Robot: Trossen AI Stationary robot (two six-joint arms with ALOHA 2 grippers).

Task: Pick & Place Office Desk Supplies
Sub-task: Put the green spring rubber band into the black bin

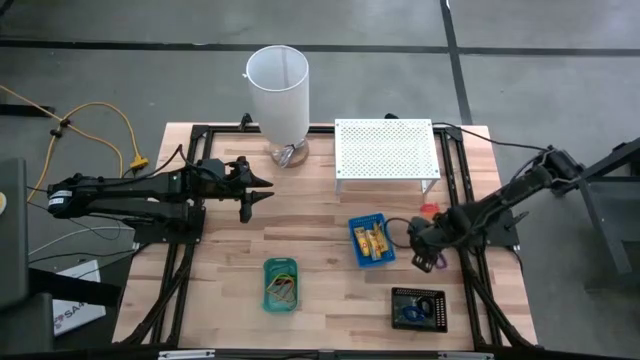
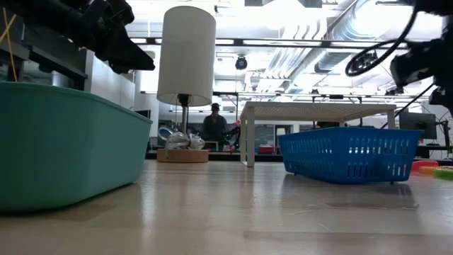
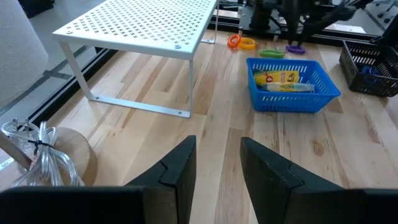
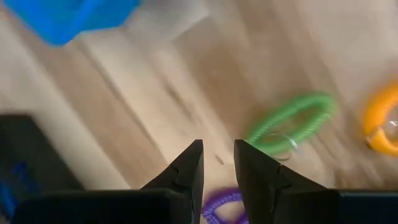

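From above, three trays sit on the tabletop: a blue tray [image 1: 371, 241] with yellow packets [image 1: 372, 240] mid-table, a green tray [image 1: 281, 284] of bands near the front edge, and a black tray [image 1: 419, 308] toward the front right corner. The right gripper [image 1: 428, 259] hovers at the right edge; the left gripper [image 1: 262, 192], fingers parted and empty, waits near the back left. The right wrist view, though blurred, shows three coil loops: a green loop [image 4: 291, 123], an orange loop [image 4: 384, 121] and a purple loop [image 4: 225, 205], the last on the table below the narrowly parted fingers.

We find no legible text. The yellow packets [image 3: 283, 79] in the blue tray [image 3: 298, 99] carry small print, too small to read. A white sheet [image 1: 78, 308] beside the table shows dark lettering, cut off and unreadable.
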